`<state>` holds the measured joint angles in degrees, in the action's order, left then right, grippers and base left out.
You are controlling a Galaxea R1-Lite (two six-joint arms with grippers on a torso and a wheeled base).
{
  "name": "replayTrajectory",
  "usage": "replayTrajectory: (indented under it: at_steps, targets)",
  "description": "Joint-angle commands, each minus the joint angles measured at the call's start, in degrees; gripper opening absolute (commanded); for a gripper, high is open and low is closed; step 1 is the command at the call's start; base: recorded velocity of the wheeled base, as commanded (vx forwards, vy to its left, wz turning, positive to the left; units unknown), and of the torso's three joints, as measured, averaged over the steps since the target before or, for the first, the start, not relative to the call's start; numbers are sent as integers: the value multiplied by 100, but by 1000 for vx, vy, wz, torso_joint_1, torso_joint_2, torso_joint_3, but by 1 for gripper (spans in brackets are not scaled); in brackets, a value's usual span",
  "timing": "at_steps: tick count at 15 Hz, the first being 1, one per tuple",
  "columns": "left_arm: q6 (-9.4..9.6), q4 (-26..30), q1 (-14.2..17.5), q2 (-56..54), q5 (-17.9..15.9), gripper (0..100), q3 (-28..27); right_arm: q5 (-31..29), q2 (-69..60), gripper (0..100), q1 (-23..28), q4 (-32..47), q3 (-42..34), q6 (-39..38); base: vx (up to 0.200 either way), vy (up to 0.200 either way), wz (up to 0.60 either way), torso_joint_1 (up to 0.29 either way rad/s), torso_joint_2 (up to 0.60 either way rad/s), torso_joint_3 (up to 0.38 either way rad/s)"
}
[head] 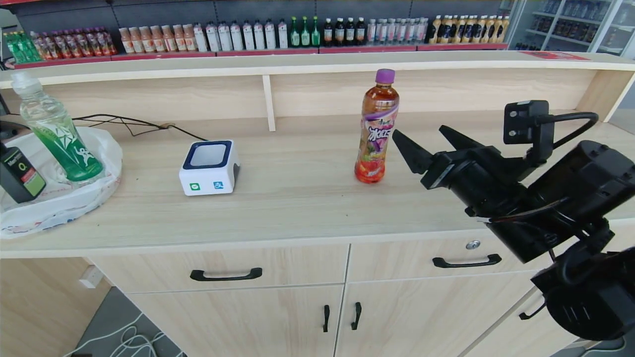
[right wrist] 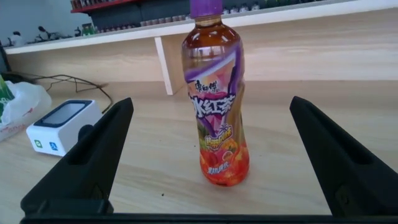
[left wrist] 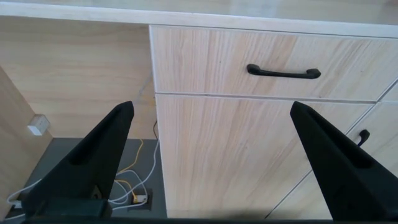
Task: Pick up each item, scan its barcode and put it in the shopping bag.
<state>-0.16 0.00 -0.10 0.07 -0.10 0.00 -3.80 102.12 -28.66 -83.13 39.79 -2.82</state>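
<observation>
An orange drink bottle with a purple cap stands upright on the wooden counter; in the right wrist view the bottle rises between the two fingers, a short way ahead of them. My right gripper is open just right of it, not touching. The white barcode scanner sits left of centre, and the scanner lies beyond one finger. A white shopping bag at the far left holds a green bottle and a dark item. My left gripper is open, facing the cabinet fronts.
A raised back ledge runs behind the counter, with a divider behind the scanner. A black cable trails along the rear left. Drawers and doors with black handles lie below. Shelves of bottles line the far wall.
</observation>
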Motion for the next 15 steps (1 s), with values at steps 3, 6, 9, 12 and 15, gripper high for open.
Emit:
replayTrajectory:
  at_steps: [3, 6, 9, 12, 15]
  targets:
    - [-2, 0, 1, 1, 1, 100, 0, -138, 89, 100, 89, 860, 679, -8, 0, 0, 0, 0, 0, 0]
    - [-2, 0, 1, 1, 1, 100, 0, -551, 212, 100, 54, 1273, 785, 150, 0, 0, 0, 0, 0, 0]
    - [-2, 0, 1, 1, 1, 100, 0, -1052, 669, 100, -166, 1299, 1136, 194, 0, 0, 0, 0, 0, 0]
    - [-2, 0, 1, 1, 1, 100, 0, -1079, 941, 100, -175, 1299, 1400, 255, 0, 0, 0, 0, 0, 0]
    - [-2, 0, 1, 1, 1, 100, 0, -1079, 1126, 100, -201, 1299, 1558, 264, 0, 0, 0, 0, 0, 0]
